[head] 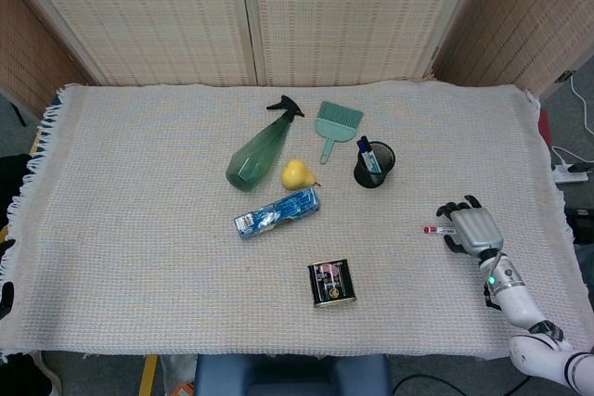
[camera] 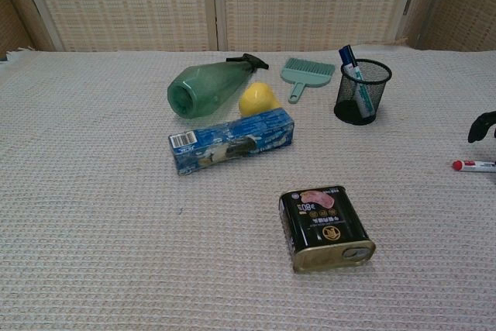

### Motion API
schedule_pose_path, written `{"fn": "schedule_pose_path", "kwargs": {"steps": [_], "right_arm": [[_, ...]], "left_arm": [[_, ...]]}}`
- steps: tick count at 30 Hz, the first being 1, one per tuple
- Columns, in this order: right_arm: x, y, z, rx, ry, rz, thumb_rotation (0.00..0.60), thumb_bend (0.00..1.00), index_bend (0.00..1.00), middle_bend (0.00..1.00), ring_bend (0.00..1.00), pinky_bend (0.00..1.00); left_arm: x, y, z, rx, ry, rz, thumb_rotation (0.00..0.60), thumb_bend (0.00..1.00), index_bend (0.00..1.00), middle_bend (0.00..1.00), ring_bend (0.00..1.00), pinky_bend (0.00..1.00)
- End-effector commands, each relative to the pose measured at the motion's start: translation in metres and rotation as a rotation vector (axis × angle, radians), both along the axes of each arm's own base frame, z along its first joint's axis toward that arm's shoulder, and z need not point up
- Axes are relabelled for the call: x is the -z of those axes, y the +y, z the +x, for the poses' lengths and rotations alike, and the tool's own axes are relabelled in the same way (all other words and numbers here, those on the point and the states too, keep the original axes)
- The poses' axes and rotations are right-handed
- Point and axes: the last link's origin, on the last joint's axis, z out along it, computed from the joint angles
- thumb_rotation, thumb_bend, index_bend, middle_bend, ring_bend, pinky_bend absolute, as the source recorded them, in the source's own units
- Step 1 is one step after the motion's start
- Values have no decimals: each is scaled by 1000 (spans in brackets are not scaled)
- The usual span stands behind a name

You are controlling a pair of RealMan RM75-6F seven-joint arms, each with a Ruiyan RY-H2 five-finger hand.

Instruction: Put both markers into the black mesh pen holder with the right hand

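Red marker (head: 438, 229) lies flat on the tabletop (head: 139, 229), well to the near-right of the black mesh pen holder (head: 374, 165), red cap end pointing left. Right hand (head: 471, 231) sits over the marker's right end, fingers spread and curled downward, nothing lifted yet; can't tell if the fingertips are touching it. In the chest view only dark fingertips show at the right edge, just above the marker. Left hand's fingertips just visible at the left edge of the head view. Judging the marker: light, stiff, smooth plastic barrel, likely to roll or slip on the woven cloth, so a pinch across the mid-barrel between thumb and a finger looks best, away from the cap. Pen holder stands upright, open top, and already holds one blue marker (head: 367, 153) leaning against its left rim; so one in, one to go. Holder looks light and may tip if bumped, drop from above. Nothing else on the tabletop serves as a container.
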Motion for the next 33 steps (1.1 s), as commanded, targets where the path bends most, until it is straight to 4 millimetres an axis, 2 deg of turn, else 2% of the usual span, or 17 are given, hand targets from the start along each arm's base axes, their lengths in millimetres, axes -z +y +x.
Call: {"fn": "schedule_pose_path", "kwargs": {"steps": [1, 10, 17, 21, 29, 33], "right_arm": [[2, -5, 4, 12, -15, 10, 600, 331, 310, 261, 248, 105], [12, -14, 10, 32, -19, 33, 600, 332, 374, 261, 259, 105], [9, -18, 13, 58, 9, 49, 600, 331, 429, 261, 265, 105], [8, -18, 14, 75, 35, 57, 600, 332, 425, 261, 264, 105], [9, -21, 13, 114, 78, 96, 600, 332, 337, 249, 229, 80], [12, -23, 14, 121, 90, 107, 600, 332, 328, 246, 226, 79]], "left_arm": [[0, 0, 0, 0, 0, 0, 600, 512, 151, 15, 0, 269], [-1, 0, 0, 0, -1, 3, 600, 511, 151, 15, 0, 269], [-1, -1, 1, 2, -2, 2, 600, 512, 151, 16, 0, 269], [-1, -1, 1, 3, -1, 0, 600, 513, 151, 16, 0, 269], [-1, -1, 1, 4, 3, 1, 600, 512, 151, 15, 0, 269], [-1, -1, 1, 4, 6, 4, 600, 512, 151, 16, 0, 268]]}}
